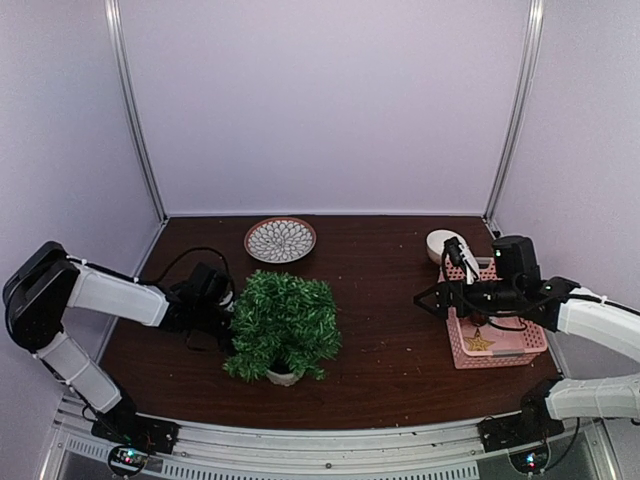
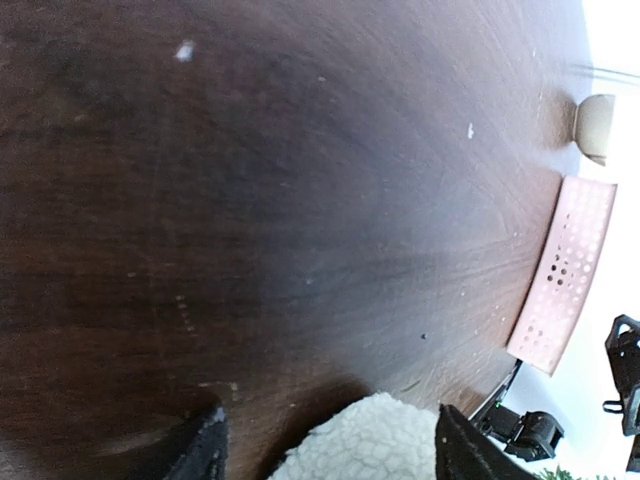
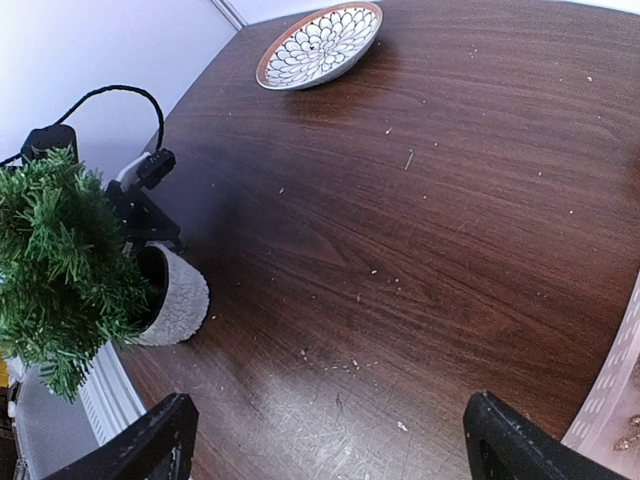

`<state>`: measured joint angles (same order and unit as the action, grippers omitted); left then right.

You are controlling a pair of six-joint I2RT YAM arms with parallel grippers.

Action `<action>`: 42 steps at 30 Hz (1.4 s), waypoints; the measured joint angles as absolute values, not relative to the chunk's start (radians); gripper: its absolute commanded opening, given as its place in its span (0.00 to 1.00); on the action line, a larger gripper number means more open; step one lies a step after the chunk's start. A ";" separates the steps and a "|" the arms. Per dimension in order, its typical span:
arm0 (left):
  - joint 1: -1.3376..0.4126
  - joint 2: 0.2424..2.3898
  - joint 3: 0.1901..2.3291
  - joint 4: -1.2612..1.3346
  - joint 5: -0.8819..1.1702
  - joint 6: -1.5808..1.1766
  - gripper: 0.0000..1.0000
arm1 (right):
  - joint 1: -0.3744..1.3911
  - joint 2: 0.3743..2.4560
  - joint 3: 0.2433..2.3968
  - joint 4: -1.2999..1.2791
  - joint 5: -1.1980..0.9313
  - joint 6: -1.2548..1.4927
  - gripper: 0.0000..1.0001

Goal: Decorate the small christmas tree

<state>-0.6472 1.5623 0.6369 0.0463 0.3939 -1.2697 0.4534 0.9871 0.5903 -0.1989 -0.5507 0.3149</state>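
The small christmas tree (image 1: 283,318) is a bushy dark-green fir in a white fuzzy pot (image 1: 284,376), standing left of the table's middle. My left gripper (image 1: 222,318) is low at the tree's left side. In the left wrist view it (image 2: 330,452) is open, with the white pot (image 2: 370,445) between its fingers (image 2: 200,450), a gap showing on the left. My right gripper (image 1: 425,298) is open and empty above bare table left of a pink basket (image 1: 497,338). The right wrist view shows the gripper (image 3: 335,445), the tree (image 3: 60,260) and the pot (image 3: 178,297) at the far left.
The pink perforated basket holds a gold star ornament (image 1: 478,342). A small white bowl (image 1: 440,243) stands behind the basket. A patterned plate (image 1: 280,239) lies at the back centre, also in the right wrist view (image 3: 320,45). Purple walls enclose the table.
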 measured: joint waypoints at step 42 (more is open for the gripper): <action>-0.844 1.316 0.294 0.416 0.425 -1.276 0.41 | 0.747 1.171 0.466 0.105 -0.576 0.423 0.54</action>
